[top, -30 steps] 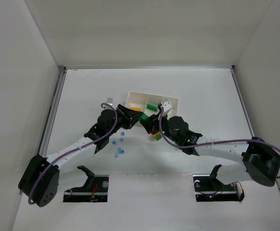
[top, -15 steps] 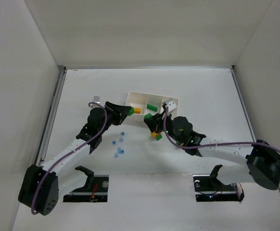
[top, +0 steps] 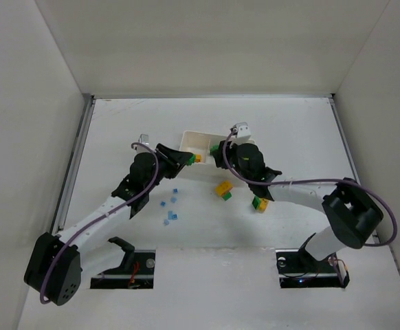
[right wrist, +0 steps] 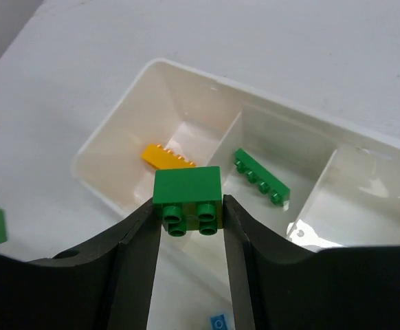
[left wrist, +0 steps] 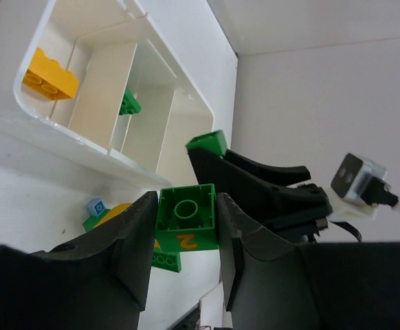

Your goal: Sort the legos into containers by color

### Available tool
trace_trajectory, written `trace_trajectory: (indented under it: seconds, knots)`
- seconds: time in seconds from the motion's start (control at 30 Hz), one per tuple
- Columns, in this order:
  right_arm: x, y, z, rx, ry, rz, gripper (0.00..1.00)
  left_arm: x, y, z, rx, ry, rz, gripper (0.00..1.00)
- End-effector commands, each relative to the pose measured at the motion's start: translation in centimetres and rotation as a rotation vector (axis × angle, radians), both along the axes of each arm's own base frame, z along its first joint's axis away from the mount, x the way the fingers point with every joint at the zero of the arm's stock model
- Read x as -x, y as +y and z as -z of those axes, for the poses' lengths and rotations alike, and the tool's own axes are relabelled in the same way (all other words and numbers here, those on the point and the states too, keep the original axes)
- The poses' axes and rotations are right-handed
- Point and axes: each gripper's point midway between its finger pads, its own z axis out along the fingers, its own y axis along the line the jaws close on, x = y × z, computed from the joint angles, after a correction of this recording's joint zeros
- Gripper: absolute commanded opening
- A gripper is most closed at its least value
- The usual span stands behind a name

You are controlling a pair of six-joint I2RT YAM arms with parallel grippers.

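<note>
The table (top: 289,130) is white and walled on three sides. On it lies the white tray (right wrist: 131,130), split into three square compartments. In the right wrist view it sits just beyond and below the right fingertips. In the left wrist view it lies ahead of the left fingertips, up and to the left.

The left gripper (left wrist: 187,203) is clamped on a green brick (left wrist: 186,216). Its two black fingers (left wrist: 128,254) press the brick's opposite sides, and the brick's hollow underside faces the wrist camera. The brick hangs short of the tray's near wall, not over any compartment.

The right gripper (right wrist: 190,206) is likewise clenched on a second green brick (right wrist: 187,185), whose studs point back toward the wrist camera. It is held at the tray's near edge, roughly in line with the wall between the left and middle compartments. The two grippers are close to each other, tips nearly facing.

Beyond the right fingertips, a flat green brick (right wrist: 262,177) lies in the middle compartment and a yellow-orange brick (right wrist: 169,157) in the left one.

Loose yellow and green bricks (top: 223,190) lie on the table behind the right fingers, toward the arm bases. Small light-blue bricks (top: 170,221) are scattered behind the left fingers.
</note>
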Motion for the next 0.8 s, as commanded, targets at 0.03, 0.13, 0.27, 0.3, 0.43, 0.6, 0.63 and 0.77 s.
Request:
trace_trajectory:
  seconds: [0.03,0.13,0.27,0.3,0.43,0.6,0.63,0.77]
  knots:
    - [-2.5,-0.7,-1.3,-0.02,-0.019,0.076,0.54,-1.4,-0.7,-2.5,-0.064,-0.098,-0.01,0.09]
    - [-2.8,-1.1,-1.3,-0.031,-0.012,0.085,0.7,-2.0,-1.1,-2.2,-0.099,-0.103,-0.012,0.09]
    - [-2.4,-1.9,-2.3,-0.042,-0.03,0.103,0.76,-2.8,-1.9,-2.0,-0.137,-0.11,-0.009,0.09]
    - [-2.1,-2.4,-2.6,-0.046,-0.037,0.114,0.75,-3.1,-2.1,-2.0,-0.148,-0.115,-0.007,0.09]
    - [-0.1,-5.3,-2.6,-0.06,-0.042,0.183,0.57,-4.4,-3.7,-1.7,-0.211,-0.128,0.014,0.1]
    - [3.5,-7.2,-1.1,-0.097,0.015,0.189,0.43,-6.5,-6.1,-0.7,-0.333,-0.155,0.041,0.11]
    - [4.0,-7.4,-0.7,-0.101,0.028,0.189,0.44,-6.9,-6.6,-0.3,-0.363,-0.163,0.048,0.12]
    - [6.4,-7.0,1.1,-0.073,0.093,0.147,0.55,-8.8,-8.0,1.3,-0.447,-0.152,0.056,0.16]
